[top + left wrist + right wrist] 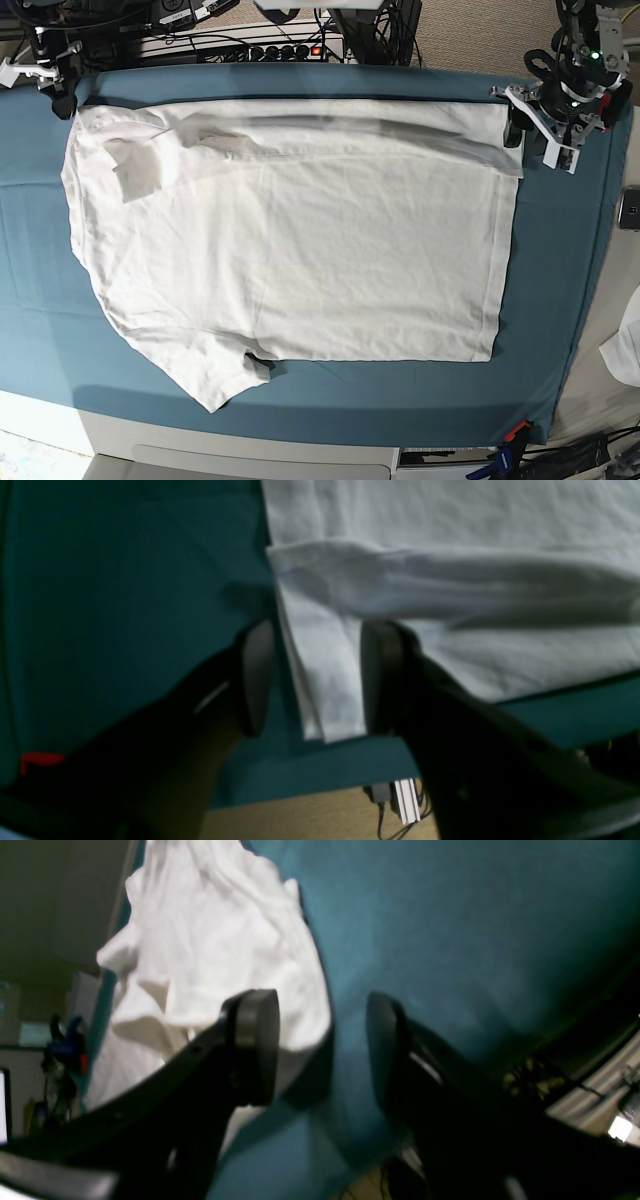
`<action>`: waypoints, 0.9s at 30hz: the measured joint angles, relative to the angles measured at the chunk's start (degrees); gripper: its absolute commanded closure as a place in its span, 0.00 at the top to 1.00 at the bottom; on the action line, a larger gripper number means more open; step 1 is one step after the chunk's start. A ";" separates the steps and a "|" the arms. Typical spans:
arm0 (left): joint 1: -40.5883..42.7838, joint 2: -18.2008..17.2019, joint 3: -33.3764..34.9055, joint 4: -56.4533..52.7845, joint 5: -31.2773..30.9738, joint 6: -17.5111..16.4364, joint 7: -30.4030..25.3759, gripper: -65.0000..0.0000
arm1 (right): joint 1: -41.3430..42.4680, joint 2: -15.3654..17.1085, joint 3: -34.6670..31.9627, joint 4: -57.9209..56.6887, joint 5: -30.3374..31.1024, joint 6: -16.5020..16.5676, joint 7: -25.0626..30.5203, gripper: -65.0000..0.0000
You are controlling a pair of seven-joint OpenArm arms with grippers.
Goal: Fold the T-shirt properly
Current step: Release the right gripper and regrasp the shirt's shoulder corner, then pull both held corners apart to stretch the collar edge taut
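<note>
Left gripper (312, 677) spread, straddling T-shirt (300, 250) corner | right gripper (322, 1047) spread, beside shoulder

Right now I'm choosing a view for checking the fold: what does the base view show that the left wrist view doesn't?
Only the base view shows the whole large white cotton T-shirt spread out, its far edge folded over, and both arms. Only the left wrist view shows the left gripper up close, open, its dark fingers astride the shirt's layered corner. Both show the teal table cloth.
</note>
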 measured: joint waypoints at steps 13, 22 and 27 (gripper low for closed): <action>0.02 0.00 0.00 0.00 0.02 0.00 0.00 0.46 | 2.14 -1.46 -7.04 0.17 -4.00 1.09 5.44 0.44; 0.00 0.00 0.00 0.00 0.00 0.00 0.00 0.46 | 2.14 -2.21 -7.13 0.31 -5.97 0.87 5.92 0.12; -1.53 0.07 -0.85 -0.35 -0.20 4.13 1.95 0.46 | 2.16 -2.23 -7.13 0.31 -7.93 0.94 6.19 0.00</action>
